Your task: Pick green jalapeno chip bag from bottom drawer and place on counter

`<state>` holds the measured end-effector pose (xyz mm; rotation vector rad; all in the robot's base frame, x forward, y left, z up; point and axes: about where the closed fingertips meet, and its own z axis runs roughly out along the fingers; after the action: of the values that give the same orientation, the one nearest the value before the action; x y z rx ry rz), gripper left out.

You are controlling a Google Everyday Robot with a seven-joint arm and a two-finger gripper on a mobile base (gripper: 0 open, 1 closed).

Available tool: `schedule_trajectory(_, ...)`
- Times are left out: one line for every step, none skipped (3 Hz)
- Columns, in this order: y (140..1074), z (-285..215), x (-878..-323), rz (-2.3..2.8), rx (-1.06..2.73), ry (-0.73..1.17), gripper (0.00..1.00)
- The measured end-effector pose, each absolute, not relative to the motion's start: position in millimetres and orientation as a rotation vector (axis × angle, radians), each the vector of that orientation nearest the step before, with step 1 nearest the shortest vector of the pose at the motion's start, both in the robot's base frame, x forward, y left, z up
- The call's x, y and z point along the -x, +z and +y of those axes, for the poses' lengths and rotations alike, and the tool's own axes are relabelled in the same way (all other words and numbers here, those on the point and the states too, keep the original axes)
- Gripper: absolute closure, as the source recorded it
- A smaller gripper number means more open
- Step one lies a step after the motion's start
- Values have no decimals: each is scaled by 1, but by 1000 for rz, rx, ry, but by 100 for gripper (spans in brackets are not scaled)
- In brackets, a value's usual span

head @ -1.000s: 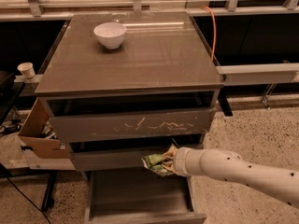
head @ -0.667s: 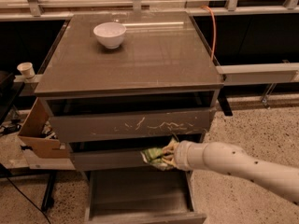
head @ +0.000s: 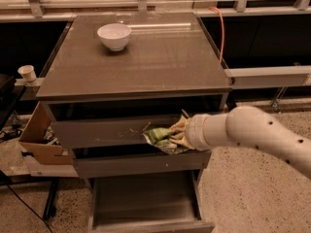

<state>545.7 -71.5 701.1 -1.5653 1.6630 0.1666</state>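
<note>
My gripper (head: 171,136) is shut on the green jalapeno chip bag (head: 159,136), a crumpled green foil bag with pale printing. It holds the bag in the air in front of the scratched upper drawer front, well above the bottom drawer (head: 146,208), which is pulled out and shows a bare tray. The white arm reaches in from the right. The counter (head: 160,57) is the glossy grey-brown top just above and behind the bag.
A white bowl (head: 114,36) stands at the counter's back left. A cardboard box (head: 41,140) and a paper cup (head: 27,73) sit left of the cabinet. An orange cable (head: 222,30) hangs at the back right. A shelf rail runs right of the counter.
My gripper has risen with the bag from in front of the middle drawer to the upper drawer front.
</note>
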Motion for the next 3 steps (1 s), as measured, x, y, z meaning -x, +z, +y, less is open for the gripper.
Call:
schedule_trajectory(702, -70, -532, 1673, 1626, 201, 100)
schedule_trajectory(719, -66, -537, 1696, 1638, 202, 100)
schedule_trajectory(758, -60, -551, 1738, 1647, 231, 100)
